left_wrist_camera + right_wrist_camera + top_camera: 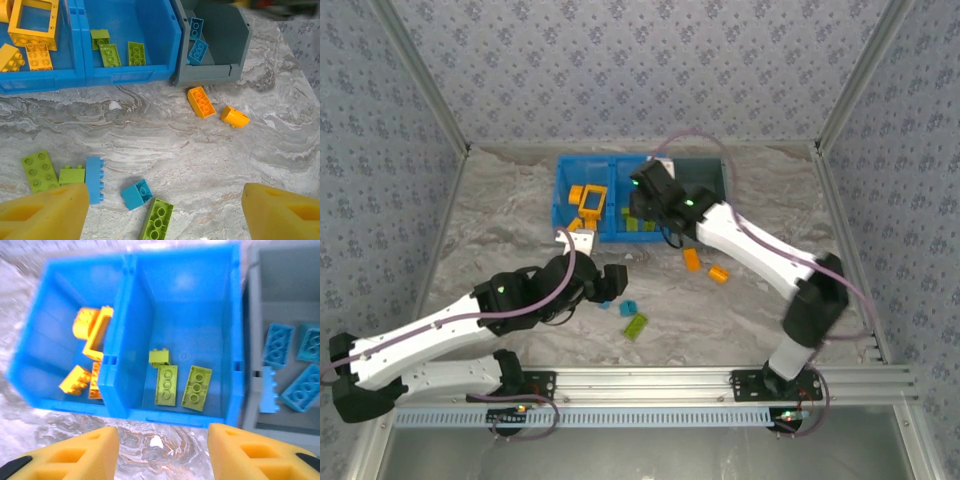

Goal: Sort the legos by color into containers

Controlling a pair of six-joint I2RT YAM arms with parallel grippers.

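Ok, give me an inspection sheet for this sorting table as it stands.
surface: marbled tabletop, no spills seen.
job's things: blue bin holds orange legos left, green legos right; grey bin holds light blue legos; loose on the table, two orange bricks, three green bricks, two blue bricks.
clutter: small white fleck before the blue bin.
grippers: left gripper open, empty, over the loose bricks; right gripper open, empty, at the bins.
cables: one purple cable along each arm.
surroundings: patterned walls on three sides; metal rail at near edge.
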